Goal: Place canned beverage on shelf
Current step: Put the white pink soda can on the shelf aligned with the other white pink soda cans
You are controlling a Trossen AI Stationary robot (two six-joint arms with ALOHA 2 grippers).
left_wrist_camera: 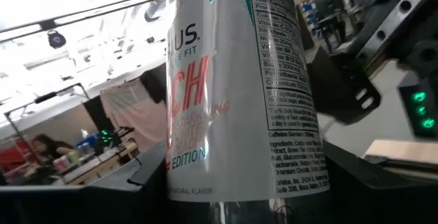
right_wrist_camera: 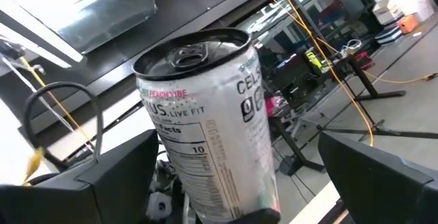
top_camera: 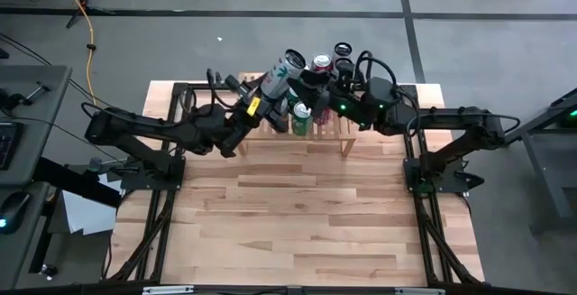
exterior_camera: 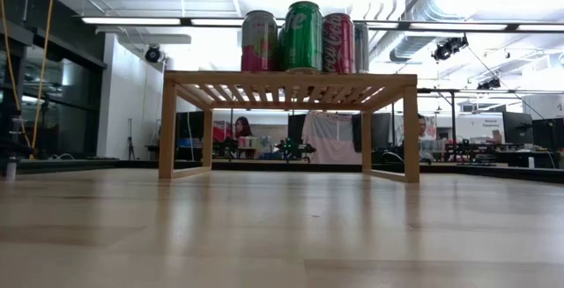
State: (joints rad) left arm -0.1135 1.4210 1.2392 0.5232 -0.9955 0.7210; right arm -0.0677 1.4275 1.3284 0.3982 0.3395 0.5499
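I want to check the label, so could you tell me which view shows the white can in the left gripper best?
The left wrist view: the white Celsius can fills it, lettering and nutrition panel readable. The right wrist view shows its top and upper label. The high view shows it tilted in the left gripper. The low view misses it.

Cans crowd the middle of the shelf (exterior_camera: 288, 79) at the desk's (top_camera: 297, 223) far edge, leaving bare slats toward both shelf ends. Both arms converge above it, the left pincer (top_camera: 270, 86) clamping a white can (top_camera: 281, 74), the right pincer (top_camera: 315, 86) spread wide just beside it, blocking overhead access.
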